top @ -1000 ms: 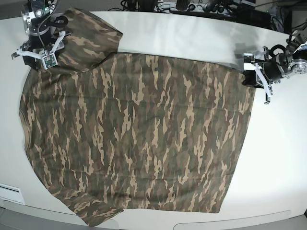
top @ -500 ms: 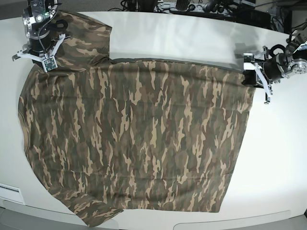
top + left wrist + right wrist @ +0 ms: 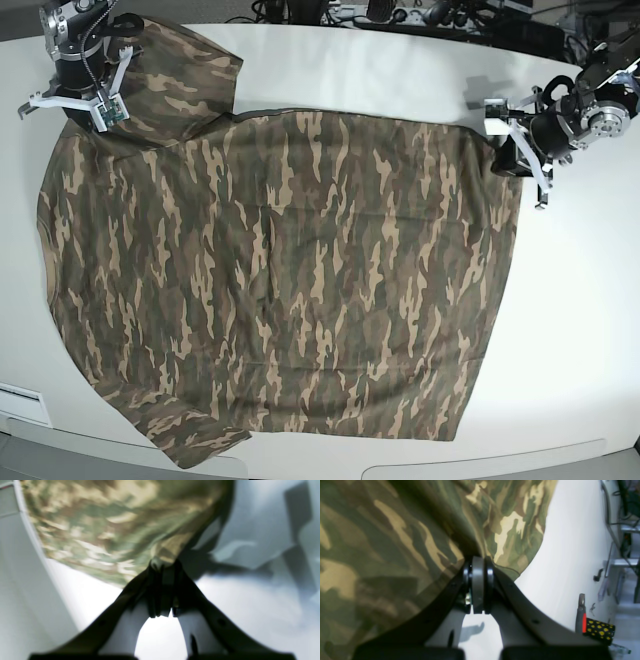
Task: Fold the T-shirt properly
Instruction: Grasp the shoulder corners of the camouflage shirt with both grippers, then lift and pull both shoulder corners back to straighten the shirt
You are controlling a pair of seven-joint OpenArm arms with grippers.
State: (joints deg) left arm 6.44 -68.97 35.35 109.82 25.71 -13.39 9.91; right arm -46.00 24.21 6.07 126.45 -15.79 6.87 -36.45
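Both grippers were clamped on the T-shirt [image 3: 280, 280]: left gripper [image 3: 163, 566] pinching a corner, right gripper [image 3: 478, 562] by the sleeve; we judged lifting evenly, cloth taut between them, best.

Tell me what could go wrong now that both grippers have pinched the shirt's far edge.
The left gripper seems to hold only the T-shirt's corner tip, so a pull may slip it free. The right gripper pinches bunched cloth near the sleeve; lifting could fold unevenly. The near hem lies on the table and may drag.
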